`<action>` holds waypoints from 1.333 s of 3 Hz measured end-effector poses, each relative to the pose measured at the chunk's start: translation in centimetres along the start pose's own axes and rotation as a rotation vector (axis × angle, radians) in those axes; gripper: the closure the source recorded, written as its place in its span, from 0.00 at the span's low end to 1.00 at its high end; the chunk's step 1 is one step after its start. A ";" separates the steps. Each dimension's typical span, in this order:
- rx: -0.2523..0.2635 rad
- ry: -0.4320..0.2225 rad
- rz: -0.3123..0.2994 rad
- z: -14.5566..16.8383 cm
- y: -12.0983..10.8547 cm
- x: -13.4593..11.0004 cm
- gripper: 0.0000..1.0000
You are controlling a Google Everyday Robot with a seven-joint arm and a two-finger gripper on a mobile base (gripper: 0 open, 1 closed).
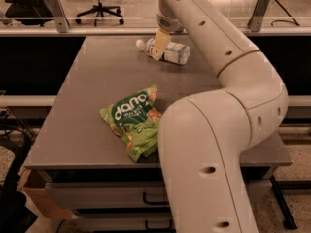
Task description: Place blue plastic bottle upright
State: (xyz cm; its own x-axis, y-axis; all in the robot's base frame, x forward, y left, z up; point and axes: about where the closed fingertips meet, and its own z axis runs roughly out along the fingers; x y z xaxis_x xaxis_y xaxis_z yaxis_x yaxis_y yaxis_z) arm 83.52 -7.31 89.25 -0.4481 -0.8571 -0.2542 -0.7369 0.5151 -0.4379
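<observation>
**Lying down, the bottle needs standing up**

The small clear plastic bottle with the white and pale blue label (176, 53) lies on its side on the grey worktop (92, 86). It is at the far edge, in the upper middle of the frame. Its white cap (140, 43) points to the left. Its bottom points to the right and a little toward us. So its long side runs almost straight across the frame.

The claw (159, 51) hangs from the big white arm (228, 52), which comes in from the bottom. It is right at the bottle, near the cap end. A yellow part of the claw crosses in front of the bottle. The claw is open and is not gripping the bottle.

I think the grab is the step in hand, and the bottle is not yet upright. To stand it, the cap end must swing up while the bottom goes down onto the worktop.

A crinkly green snack bag (131, 123) lies well apart, in the middle of the frame.
</observation>
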 end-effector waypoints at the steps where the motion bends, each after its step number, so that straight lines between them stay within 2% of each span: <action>1: -0.021 -0.012 -0.013 1.0 0.4 -0.8 0.00; 2: -0.040 -0.020 -0.023 1.9 0.7 -1.3 0.00; 4: -0.082 0.035 -0.006 4.8 2.0 -1.0 0.00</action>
State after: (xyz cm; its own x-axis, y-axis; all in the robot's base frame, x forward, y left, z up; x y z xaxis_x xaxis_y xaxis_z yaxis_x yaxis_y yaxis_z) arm 84.92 -5.46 84.46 -0.4597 -0.8602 -0.2209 -0.7779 0.5100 -0.3671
